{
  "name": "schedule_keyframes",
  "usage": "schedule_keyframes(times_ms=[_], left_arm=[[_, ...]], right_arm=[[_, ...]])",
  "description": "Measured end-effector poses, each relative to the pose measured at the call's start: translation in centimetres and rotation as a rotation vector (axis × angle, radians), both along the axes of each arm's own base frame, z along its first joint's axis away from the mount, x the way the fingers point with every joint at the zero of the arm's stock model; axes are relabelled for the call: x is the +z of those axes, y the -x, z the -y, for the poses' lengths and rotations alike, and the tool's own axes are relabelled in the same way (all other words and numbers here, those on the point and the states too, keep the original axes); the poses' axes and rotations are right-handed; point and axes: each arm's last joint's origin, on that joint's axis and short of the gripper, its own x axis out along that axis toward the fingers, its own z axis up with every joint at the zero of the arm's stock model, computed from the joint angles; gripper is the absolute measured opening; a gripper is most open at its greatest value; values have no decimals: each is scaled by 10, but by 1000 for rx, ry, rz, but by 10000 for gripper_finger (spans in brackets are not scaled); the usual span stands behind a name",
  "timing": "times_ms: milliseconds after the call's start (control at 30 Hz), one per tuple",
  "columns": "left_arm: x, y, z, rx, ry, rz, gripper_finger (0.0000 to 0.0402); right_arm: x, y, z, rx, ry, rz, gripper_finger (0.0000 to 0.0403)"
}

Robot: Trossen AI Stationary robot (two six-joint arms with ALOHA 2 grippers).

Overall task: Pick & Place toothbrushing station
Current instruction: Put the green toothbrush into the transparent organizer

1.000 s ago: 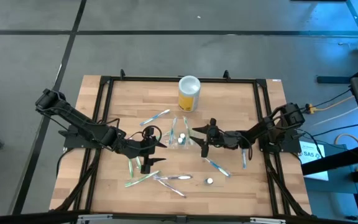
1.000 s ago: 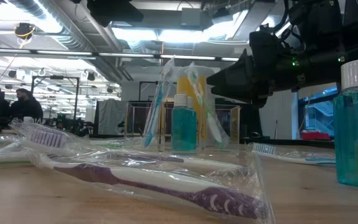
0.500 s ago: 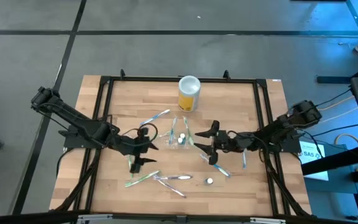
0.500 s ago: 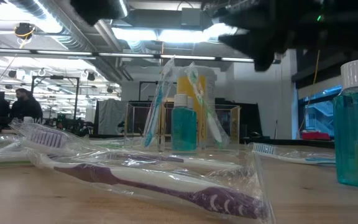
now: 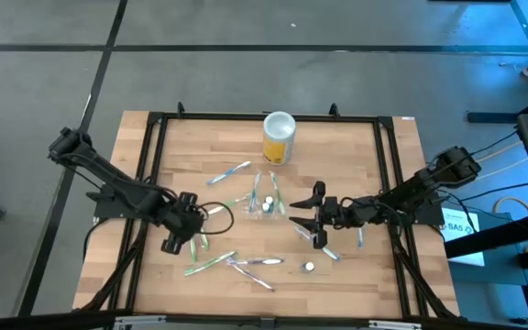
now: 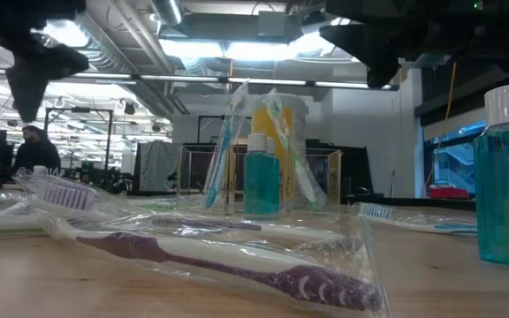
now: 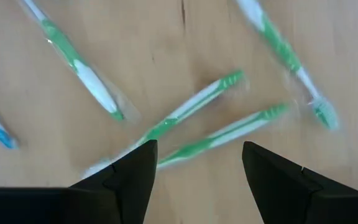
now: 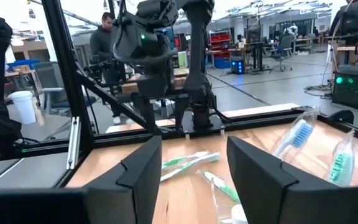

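The toothbrushing station is a small clear container standing on its bottom at the table's middle. In the low view it holds two wrapped toothbrushes and a teal bottle. My left gripper is open and empty, left of the station and pointing down over green wrapped toothbrushes. My right gripper is open and empty, right of the station and above the table. It points level toward the table's left. Both show dark at the top of the low view, the left and the right.
A yellow canister with a white lid stands behind the station. Loose wrapped toothbrushes lie around it: green ones and a purple one near the front edge, blue ones farther back. A small teal bottle stands front right. A black frame rims the table.
My left gripper has drawn back from the station toward the table's left edge and tipped to point down. My right gripper has drawn back from the station toward the right and near edges and risen. The station has stayed in place.
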Motion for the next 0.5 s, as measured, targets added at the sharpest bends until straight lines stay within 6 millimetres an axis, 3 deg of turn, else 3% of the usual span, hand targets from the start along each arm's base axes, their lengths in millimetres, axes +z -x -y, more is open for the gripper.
schedule_keyframes(times_ms=[333, 500], left_arm=[[-44, -20, 11, -308, -134, -214, 233], [-59, -25, 12, -361, -200, -266, 233]], right_arm=[[0, 0, -1, 46, -41, -3, 166], [0, 0, -2, 80, -48, -3, 159]])
